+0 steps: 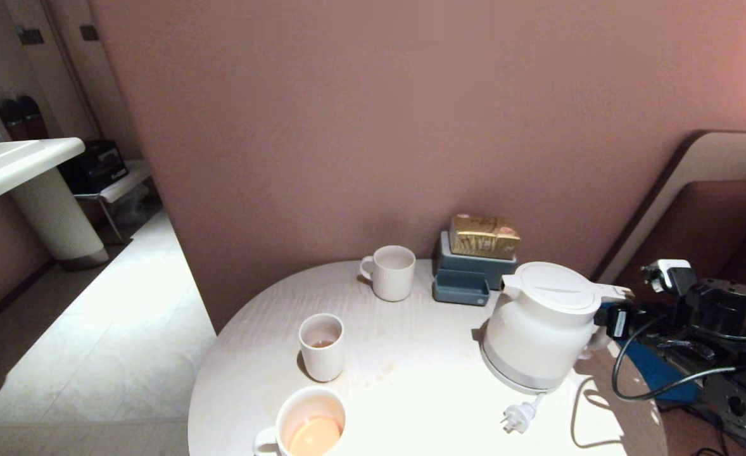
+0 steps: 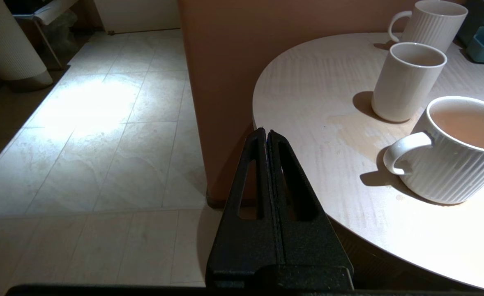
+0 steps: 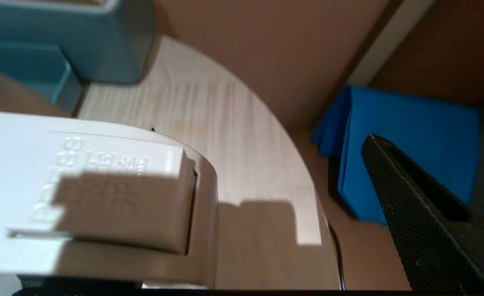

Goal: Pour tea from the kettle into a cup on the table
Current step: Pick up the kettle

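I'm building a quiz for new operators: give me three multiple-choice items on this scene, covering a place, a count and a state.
1. The right gripper is
A. at the kettle's handle
B. above the cups
C. beside the blue box

2. Cups on the table:
A. two
B. three
C. four

3. The left gripper is
A. open
B. shut, holding nothing
C. shut on a cup

Answers:
1 A: the right gripper sits at the handle of the kettle.
2 B: the back mug, middle cup and front mug stand on the table.
3 B: the left gripper has its fingers together, off the table's edge.
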